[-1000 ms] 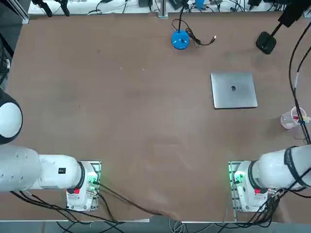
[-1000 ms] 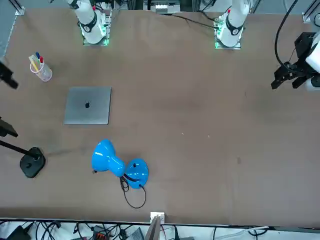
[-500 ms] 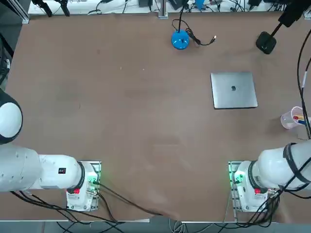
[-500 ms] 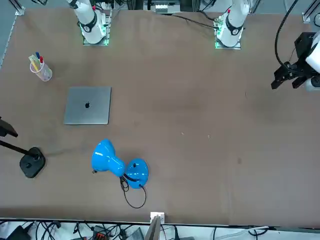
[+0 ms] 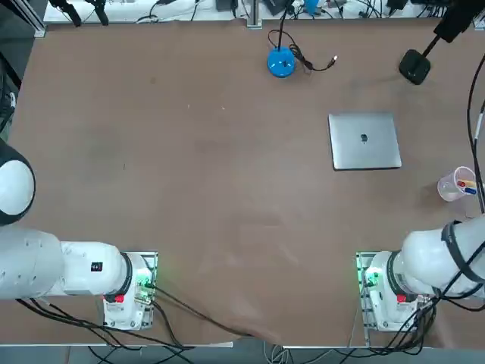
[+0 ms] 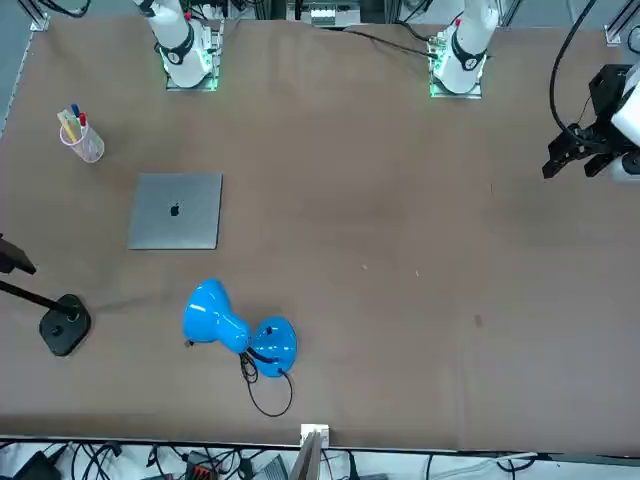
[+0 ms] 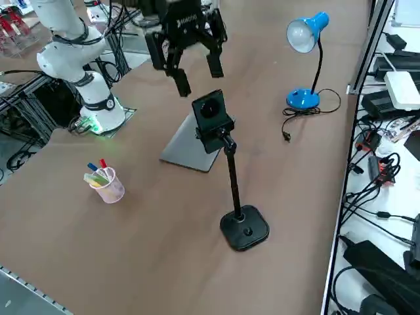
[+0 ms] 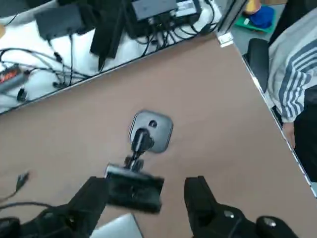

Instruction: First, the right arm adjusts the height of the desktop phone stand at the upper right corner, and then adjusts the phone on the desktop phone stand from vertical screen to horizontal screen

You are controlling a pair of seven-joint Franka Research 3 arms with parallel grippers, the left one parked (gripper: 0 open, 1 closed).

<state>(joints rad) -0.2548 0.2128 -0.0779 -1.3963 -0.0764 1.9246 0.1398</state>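
1. The desktop phone stand (image 7: 243, 226) stands near the counter's (image 5: 227, 189) far right corner, base flat on the surface, pole upright, in the same spot as a second ago.
2. The phone (image 7: 211, 118) sits upright in the clamp at the pole's top, unchanged from before.
3. In the overhead view the right arm (image 5: 436, 265) has swung outward since a second ago: the black cable that crossed above the pen cup (image 5: 457, 184) then now hangs closer to the counter's right edge.
4. In the front view a dark piece of the arm that showed at the counter's edge near the pen cup a second ago is gone from the picture.
5. The right pincer (image 7: 195, 77) hovers above the phone, pointing down, its two fingers (image 8: 200, 198) spread wide with nothing between them; in the wrist view the phone (image 8: 134, 189) lies between the fingers but below them, untouched.
6. The overhead view cuts the arm off at the right edge, so the pincer is unseen there, and only the base (image 5: 414, 66) and a slanted part of the stand show.
7. The front view shows only the stand's base (image 6: 65, 323), part of its pole and part of the phone.
8. The laptop (image 5: 364, 140) is partly hidden behind the phone in the side view.
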